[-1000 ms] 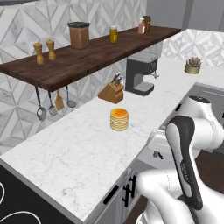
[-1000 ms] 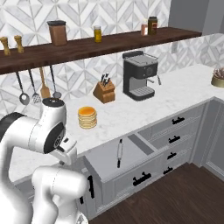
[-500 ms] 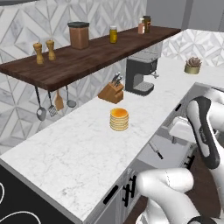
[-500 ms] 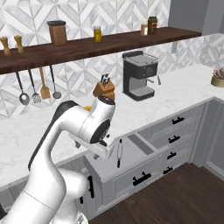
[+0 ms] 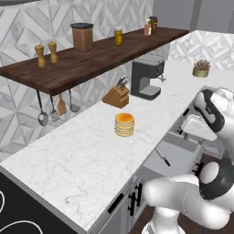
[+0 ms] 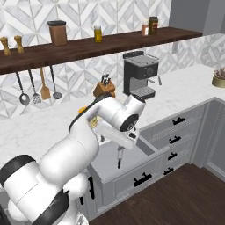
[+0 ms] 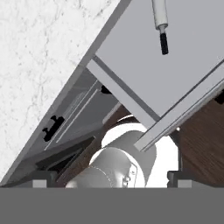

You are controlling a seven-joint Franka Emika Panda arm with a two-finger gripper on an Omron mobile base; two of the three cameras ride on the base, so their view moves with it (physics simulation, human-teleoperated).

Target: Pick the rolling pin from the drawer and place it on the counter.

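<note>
The rolling pin (image 5: 162,156) lies in the open drawer (image 5: 179,161) near its back edge, and the gripper, opening hidden, should move over its pale middle before dropping.

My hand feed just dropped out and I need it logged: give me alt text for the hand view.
Looking down into the open grey drawer, with one dark handle end of the rolling pin lying on its floor near the top edge. The white marble counter fills the upper left, with a closed drawer front and its black handle below the counter edge.
</note>
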